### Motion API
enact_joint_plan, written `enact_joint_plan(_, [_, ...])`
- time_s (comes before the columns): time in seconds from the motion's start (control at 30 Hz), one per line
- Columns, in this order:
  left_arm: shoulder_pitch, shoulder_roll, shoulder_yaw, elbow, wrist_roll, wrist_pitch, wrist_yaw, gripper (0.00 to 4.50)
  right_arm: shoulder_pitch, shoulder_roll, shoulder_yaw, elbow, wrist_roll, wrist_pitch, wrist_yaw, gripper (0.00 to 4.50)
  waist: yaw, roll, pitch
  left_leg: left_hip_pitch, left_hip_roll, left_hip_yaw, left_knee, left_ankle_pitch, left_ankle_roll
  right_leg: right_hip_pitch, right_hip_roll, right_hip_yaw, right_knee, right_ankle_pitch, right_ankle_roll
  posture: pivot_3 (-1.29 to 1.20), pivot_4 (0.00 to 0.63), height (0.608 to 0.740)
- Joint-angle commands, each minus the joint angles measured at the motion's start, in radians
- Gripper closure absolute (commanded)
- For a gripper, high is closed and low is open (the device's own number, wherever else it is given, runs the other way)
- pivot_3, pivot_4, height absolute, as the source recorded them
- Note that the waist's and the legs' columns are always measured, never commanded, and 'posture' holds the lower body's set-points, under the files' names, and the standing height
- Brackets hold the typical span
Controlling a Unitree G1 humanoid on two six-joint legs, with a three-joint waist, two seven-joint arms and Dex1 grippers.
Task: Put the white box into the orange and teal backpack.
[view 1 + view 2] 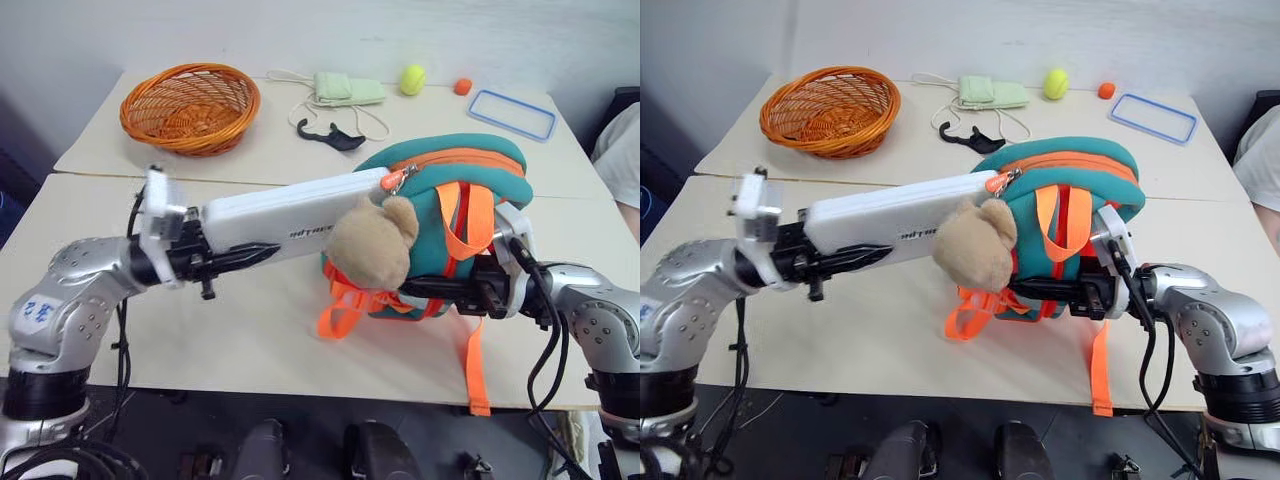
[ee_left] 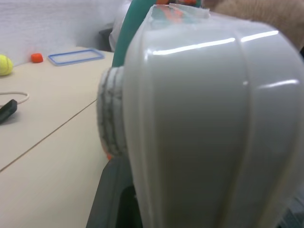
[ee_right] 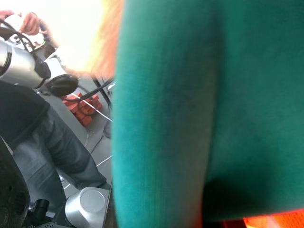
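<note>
- The left gripper (image 1: 245, 257) is clamping the white box (image 1: 295, 215) with its 2 fingers, the box's far end touching the orange and teal backpack (image 1: 440, 195) zipper.
- The right gripper (image 1: 440, 290) is pinching the backpack's lower side above the table (image 1: 250, 330).

Odds and ends along the far side of the bench (image 1: 250, 340)

We see an orange wicker basket (image 1: 190, 106), a pale green pouch (image 1: 348, 89) with a white cord, a black curved piece (image 1: 331, 137), a yellow-green ball (image 1: 412, 79), a small orange block (image 1: 462, 86) and a blue-rimmed clear lid (image 1: 511, 113).

Silver arms (image 1: 70, 290), black cables, seemingly blue marking.
</note>
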Motion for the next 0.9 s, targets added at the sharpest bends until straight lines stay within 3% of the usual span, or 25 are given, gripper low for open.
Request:
enact_joint_plan(0.03, [-0.121, -0.019, -0.116, 0.009, 0.069, 0.094, 0.054, 3.26, -0.001, -0.005, -0.014, -0.033, 0.010, -0.004, 0.014, 4.48, 0.006, 0.000, 0.000, 0.000, 0.000, 0.000, 0.000, 0.000, 0.000, 0.000, 0.000, 0.000, 0.000, 0.000, 0.000, 0.00, 0.150, 0.740])
enact_joint_plan(0.2, [-0.345, -0.143, -0.270, 0.107, 0.165, 0.167, 0.095, 3.26, -0.005, -0.008, -0.004, -0.031, 0.004, -0.002, 0.027, 4.48, 0.015, 0.000, 0.000, -0.001, 0.000, 0.000, 0.001, 0.000, 0.000, -0.001, 0.001, 0.000, 0.006, 0.000, 0.000, 0.00, 0.150, 0.740])
enact_joint_plan(0.33, [-0.512, -0.317, -0.359, 0.300, 0.241, 0.095, 0.057, 3.26, -0.011, 0.004, 0.005, -0.052, 0.018, 0.011, 0.019, 4.48, 0.017, 0.000, 0.000, -0.002, 0.000, 0.000, 0.003, 0.000, 0.000, -0.001, 0.001, -0.001, 0.006, 0.000, 0.000, 0.00, 0.150, 0.740])
enact_joint_plan(0.43, [-0.567, -0.390, -0.395, 0.426, 0.295, 0.048, 0.014, 3.26, -0.010, 0.005, 0.017, -0.073, 0.012, 0.007, 0.020, 4.48, 0.012, 0.000, 0.000, -0.002, 0.000, 0.001, 0.003, 0.000, 0.000, -0.002, 0.002, 0.000, 0.006, 0.000, 0.000, 0.00, 0.150, 0.740])
enact_joint_plan(0.53, [-0.558, -0.447, -0.365, 0.492, 0.317, -0.033, 0.017, 2.27, 0.004, 0.007, 0.026, -0.089, -0.014, -0.018, 0.021, 4.50, 0.012, 0.000, 0.000, -0.002, 0.001, 0.002, 0.002, 0.001, -0.001, -0.003, 0.003, 0.000, 0.007, 0.000, 0.000, 0.00, 0.150, 0.740])
enact_joint_plan(0.67, [-0.491, -0.429, -0.291, 0.430, 0.280, -0.057, -0.013, 1.04, 0.029, 0.031, 0.008, -0.110, -0.032, -0.055, -0.011, 4.50, 0.011, 0.000, 0.000, -0.002, 0.001, 0.001, 0.002, 0.001, -0.002, -0.004, 0.003, 0.001, 0.008, 0.000, 0.000, 0.00, 0.150, 0.740])
enact_joint_plan(0.77, [-0.423, -0.358, -0.214, 0.365, 0.233, -0.061, -0.080, 0.14, 0.051, 0.047, -0.004, -0.119, -0.038, -0.065, -0.036, 4.50, 0.010, 0.000, 0.000, -0.002, 0.001, 0.001, 0.003, 0.001, -0.002, -0.004, 0.003, 0.001, 0.009, 0.000, 0.000, 0.00, 0.150, 0.740])
enact_joint_plan(0.9, [-0.336, -0.205, -0.151, 0.300, 0.177, -0.057, -0.234, 0.06, 0.070, 0.037, -0.004, -0.121, -0.038, -0.050, -0.054, 4.50, 0.004, 0.000, 0.000, -0.001, 0.002, 0.001, 0.003, 0.002, -0.003, -0.004, 0.003, 0.000, 0.010, 0.000, 0.000, 0.00, 0.150, 0.740])
